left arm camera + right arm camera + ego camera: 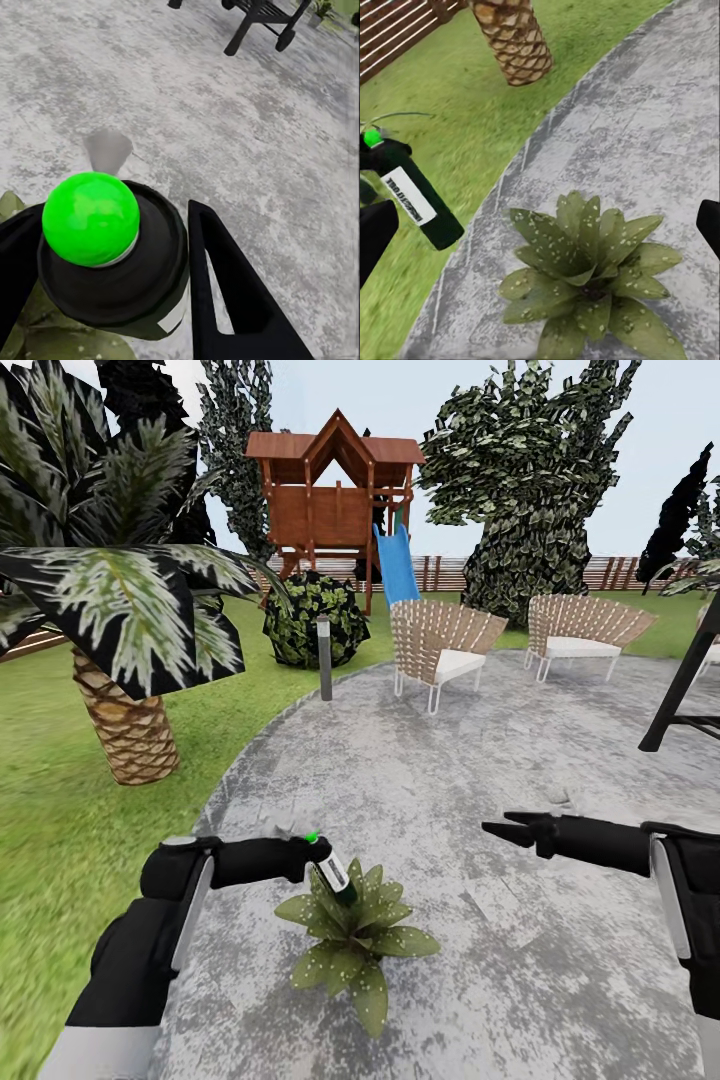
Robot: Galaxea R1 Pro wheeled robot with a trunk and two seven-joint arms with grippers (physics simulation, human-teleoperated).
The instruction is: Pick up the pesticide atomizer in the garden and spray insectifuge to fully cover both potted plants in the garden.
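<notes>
On the mottled grey stone patio (470,780), seen from the head, the left gripper (312,852) holds the atomizer (333,872), a slim dark cylinder with a white label band and a green tip. Its long axis is tilted: the green tip points up toward the fingers, the base slants down over the plant (355,940), a low rosette of broad pointed leaves dotted with white specks (330,965). The right gripper (497,825) hangs apart over bare stone, fingers spread, holding nothing. A scaly-trunked palm (128,730) stands on the lawn (60,830).

From the left wrist, the black fingers (225,292) close on either side of the atomizer (120,270), its round glossy green cap facing the camera and leaves under it.

From the right wrist, the atomizer (416,199) slopes cap-high, base-low, beside the speckled plant (585,277), which lies between the dark fingers (375,232) at the frame's edges.
</notes>
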